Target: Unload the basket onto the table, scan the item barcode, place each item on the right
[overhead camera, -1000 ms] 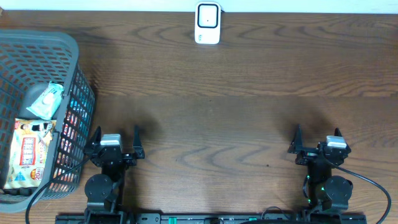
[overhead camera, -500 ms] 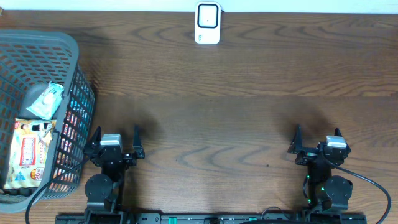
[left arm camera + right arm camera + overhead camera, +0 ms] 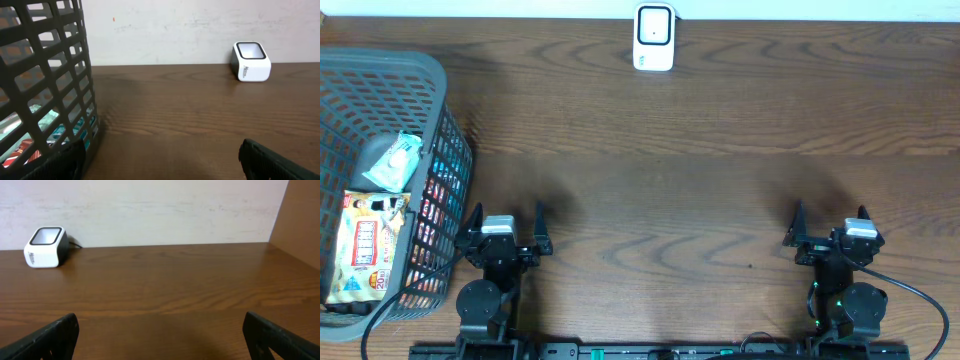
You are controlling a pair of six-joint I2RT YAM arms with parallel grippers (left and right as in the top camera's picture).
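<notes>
A white barcode scanner [image 3: 654,37] with a dark window stands at the table's far edge; the left wrist view shows this scanner [image 3: 251,61] at the right, the right wrist view shows the scanner [image 3: 45,246] at the left. Packaged items lie in a grey basket [image 3: 432,80] at the far left: a pale green packet [image 3: 393,163] and a cream snack bag [image 3: 368,244]. My left gripper [image 3: 507,218] stands open beside the basket, empty. My right gripper [image 3: 830,216] stands open near the front right, empty.
The basket's lattice wall [image 3: 47,75] fills the left of the left wrist view, close to my left finger. A pale wall runs behind the table. A brown panel [image 3: 300,215] rises at the far right.
</notes>
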